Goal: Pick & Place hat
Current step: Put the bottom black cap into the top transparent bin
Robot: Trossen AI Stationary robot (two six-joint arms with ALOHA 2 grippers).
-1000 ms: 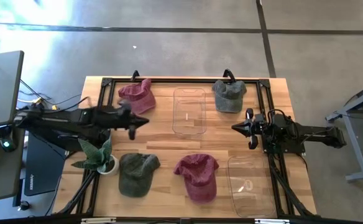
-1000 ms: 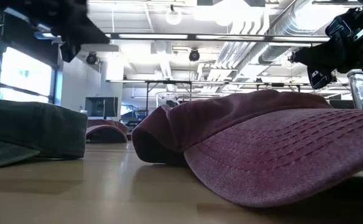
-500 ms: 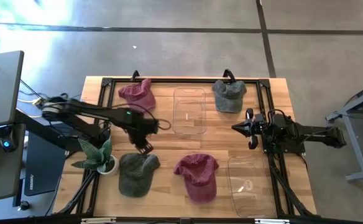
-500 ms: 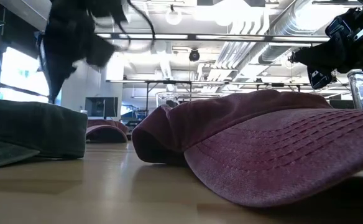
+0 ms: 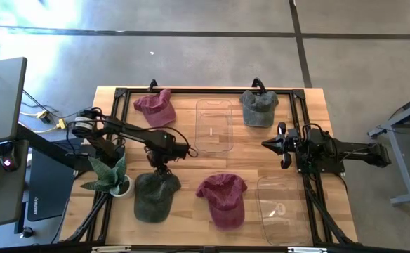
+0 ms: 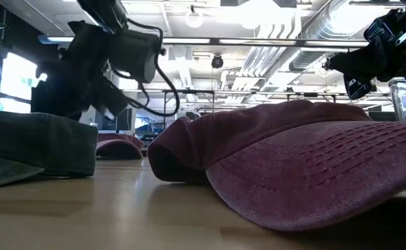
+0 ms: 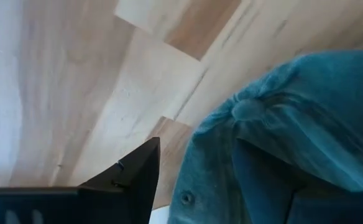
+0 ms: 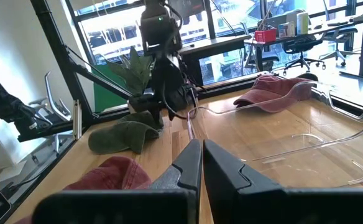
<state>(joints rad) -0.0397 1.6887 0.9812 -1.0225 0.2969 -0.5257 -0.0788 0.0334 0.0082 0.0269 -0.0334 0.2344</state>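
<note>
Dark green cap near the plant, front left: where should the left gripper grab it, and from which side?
Grip the crown near the top button of the dark green fabric cap, coming straight down. The cap lies flat on the wooden table with its crown up, so the soft fabric there can probably be pinched. The left gripper hovers at the crown's far edge. The right gripper waits at the right.

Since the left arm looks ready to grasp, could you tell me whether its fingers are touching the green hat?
Cannot tell. In the high view the left gripper overlaps the green hat; the left wrist view shows one finger beside it, with no plain contact or gap.
</note>
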